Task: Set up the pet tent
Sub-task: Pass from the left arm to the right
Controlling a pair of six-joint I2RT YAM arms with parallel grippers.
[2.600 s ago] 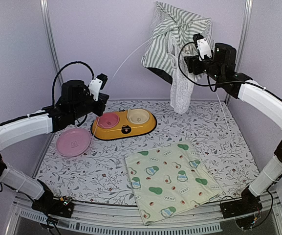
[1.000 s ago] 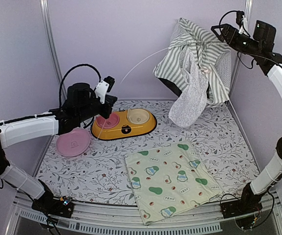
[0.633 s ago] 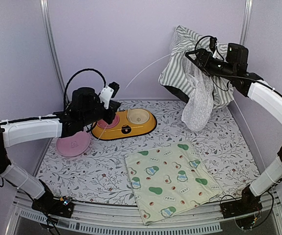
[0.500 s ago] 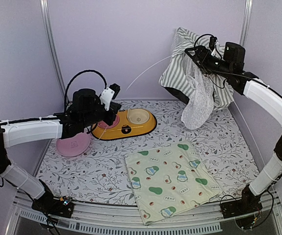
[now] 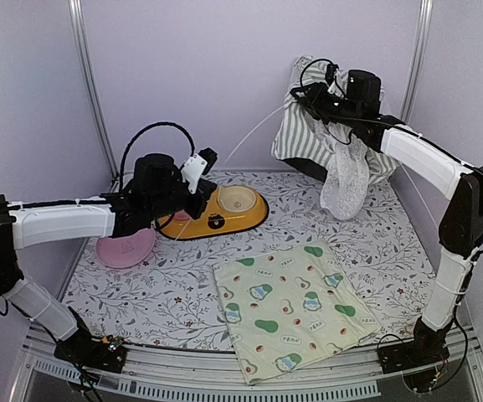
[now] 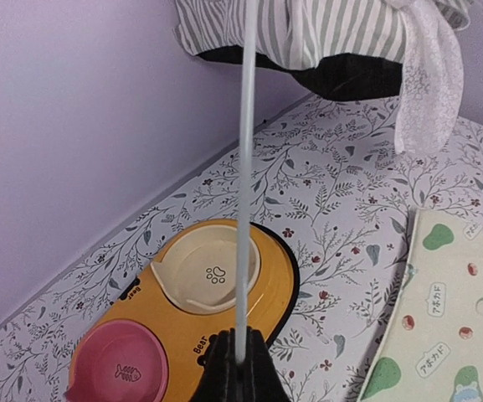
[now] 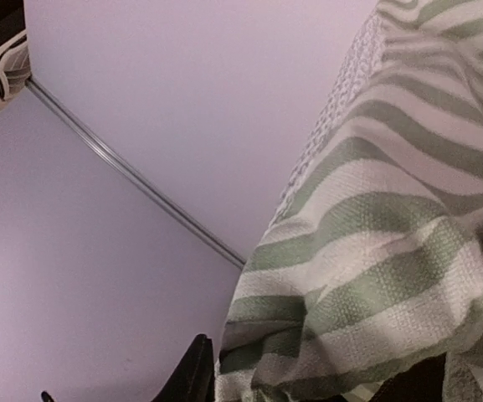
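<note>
Jaws: left gripper [image 6: 238, 356] clamps thin white pole [image 6: 243, 167]; right gripper [image 5: 304, 90], upper right, buried in sage-striped fabric pet tent [image 5: 301, 144], can't tell its grip. Guessing hoisting step; next, stand it upright.

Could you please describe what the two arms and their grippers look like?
The left arm and right arm have white shells between black joints. A black cable loops above each wrist. The left gripper and right gripper are black.

Plain lilac walls [image 5: 182, 67] with metal corner posts [image 5: 89, 84] enclose a floral-print tabletop [image 5: 383, 230]
</note>
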